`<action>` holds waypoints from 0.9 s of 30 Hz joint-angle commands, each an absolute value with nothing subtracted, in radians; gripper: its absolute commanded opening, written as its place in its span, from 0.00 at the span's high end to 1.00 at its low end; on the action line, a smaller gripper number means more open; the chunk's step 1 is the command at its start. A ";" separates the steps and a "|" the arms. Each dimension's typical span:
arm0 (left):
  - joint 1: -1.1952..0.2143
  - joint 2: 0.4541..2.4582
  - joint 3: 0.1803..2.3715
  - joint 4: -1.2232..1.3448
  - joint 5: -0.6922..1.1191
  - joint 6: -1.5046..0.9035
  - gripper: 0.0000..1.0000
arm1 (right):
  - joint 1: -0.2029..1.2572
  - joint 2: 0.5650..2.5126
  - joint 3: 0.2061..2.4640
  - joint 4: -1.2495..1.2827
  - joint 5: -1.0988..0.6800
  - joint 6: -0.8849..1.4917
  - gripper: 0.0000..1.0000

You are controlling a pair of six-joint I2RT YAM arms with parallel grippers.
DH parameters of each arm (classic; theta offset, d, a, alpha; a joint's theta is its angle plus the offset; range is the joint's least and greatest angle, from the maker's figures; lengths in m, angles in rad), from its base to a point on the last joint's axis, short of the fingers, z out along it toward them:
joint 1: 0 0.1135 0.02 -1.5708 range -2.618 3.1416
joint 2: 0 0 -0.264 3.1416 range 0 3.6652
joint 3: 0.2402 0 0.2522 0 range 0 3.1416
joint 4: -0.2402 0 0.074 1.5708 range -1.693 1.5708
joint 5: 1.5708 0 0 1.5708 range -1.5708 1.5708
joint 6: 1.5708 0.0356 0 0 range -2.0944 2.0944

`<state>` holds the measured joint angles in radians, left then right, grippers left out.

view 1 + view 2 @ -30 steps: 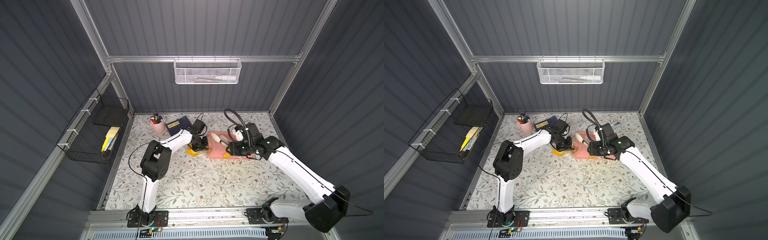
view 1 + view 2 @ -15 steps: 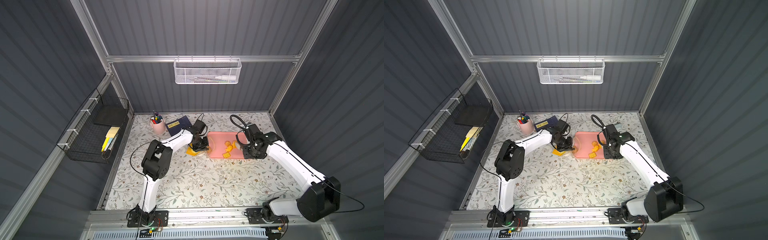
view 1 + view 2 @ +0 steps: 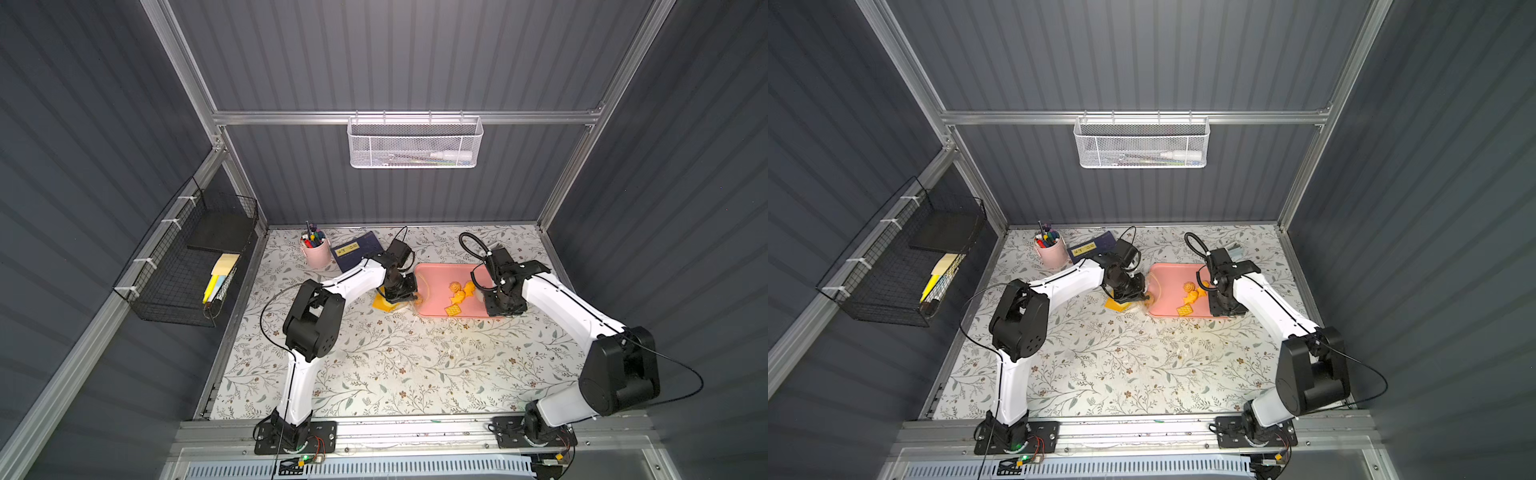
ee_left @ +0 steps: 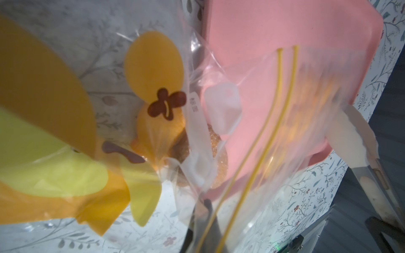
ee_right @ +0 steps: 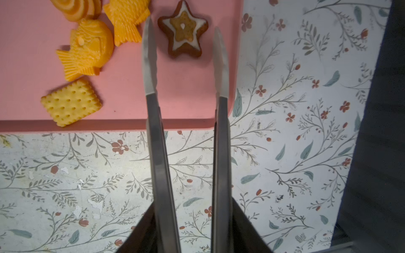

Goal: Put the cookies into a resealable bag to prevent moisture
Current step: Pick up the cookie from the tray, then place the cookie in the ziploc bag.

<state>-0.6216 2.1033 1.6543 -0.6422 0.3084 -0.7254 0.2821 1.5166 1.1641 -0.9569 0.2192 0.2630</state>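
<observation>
The resealable bag [image 4: 221,105], clear with two thin yellow seal strips [image 4: 282,105], hangs at the left end of the pink tray [image 3: 432,272]. My left gripper [image 3: 409,297] is shut on its rim; one dark finger [image 4: 206,221] shows behind the plastic. Inside lie an orange cookie [image 4: 160,129] and a sugared brown one [image 4: 217,142]. On the tray rest a swirl [image 5: 74,8], two fish shapes [image 5: 87,50], a square cracker [image 5: 71,103] and a brown star cookie [image 5: 183,40]. My right gripper [image 5: 183,27] stands open, its long fingers on either side of the star without touching it.
A pink pen cup [image 3: 315,251] and a dark blue book [image 3: 353,251] stand behind the left arm. A black wire basket [image 3: 187,266] hangs on the left wall, a white mesh basket [image 3: 415,143] on the back wall. The star lies near the tray's right rim [image 5: 236,65].
My right arm has drawn back from the tray's left part, near the bag, to its right end, and its fingers have narrowed slightly. The left arm and the bag have stayed put.
</observation>
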 commanded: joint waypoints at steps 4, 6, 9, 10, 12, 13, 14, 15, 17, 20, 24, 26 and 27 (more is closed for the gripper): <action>-0.616 2.103 1.670 -0.648 0.322 -0.718 1.00 | 0.277 1.480 1.167 -0.963 0.188 0.262 0.66; -0.615 2.104 1.672 -0.647 0.322 -0.714 1.00 | 0.278 1.440 1.173 -0.976 0.187 0.256 0.67; -0.616 2.106 1.679 -0.652 0.322 -0.709 1.00 | 0.279 1.371 1.196 -1.000 0.128 0.226 0.69; -0.615 2.107 1.682 -0.653 0.322 -0.710 1.00 | 0.282 1.345 1.204 -1.005 0.094 0.213 0.69; -0.616 2.111 1.683 -0.655 0.322 -0.707 1.00 | 0.291 1.296 1.216 -1.010 0.025 0.185 0.70; -0.615 2.112 1.683 -0.654 0.322 -0.707 1.00 | 0.299 1.269 1.218 -1.009 -0.013 0.174 0.70; -0.616 2.113 1.684 -0.653 0.322 -0.708 1.00 | 0.305 1.249 1.223 -1.009 -0.050 0.169 0.69; -0.616 2.113 1.683 -0.653 0.321 -0.705 1.00 | 0.310 1.232 1.227 -1.007 -0.096 0.169 0.69; -0.616 2.113 1.688 -0.659 0.322 -0.700 1.00 | 0.325 1.220 1.234 -1.002 -0.172 0.180 0.70; -0.616 2.115 1.698 -0.672 0.322 -0.690 1.00 | 0.363 1.221 1.221 -0.962 -0.248 0.217 0.69; -0.617 2.111 1.701 -0.668 0.322 -0.689 1.00 | 0.417 1.222 1.153 -0.836 -0.305 0.309 0.69; -0.617 2.107 1.702 -0.672 0.322 -0.690 1.00 | 0.450 1.243 1.124 -0.778 -0.347 0.346 0.69; -0.616 2.105 1.702 -0.673 0.344 -0.690 1.00 | 0.467 1.258 1.115 -0.751 -0.348 0.360 0.69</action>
<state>-0.6216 2.1033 1.6730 -0.6506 0.3119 -0.7097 0.4355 1.2312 1.1412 -0.8677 -0.2630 0.2913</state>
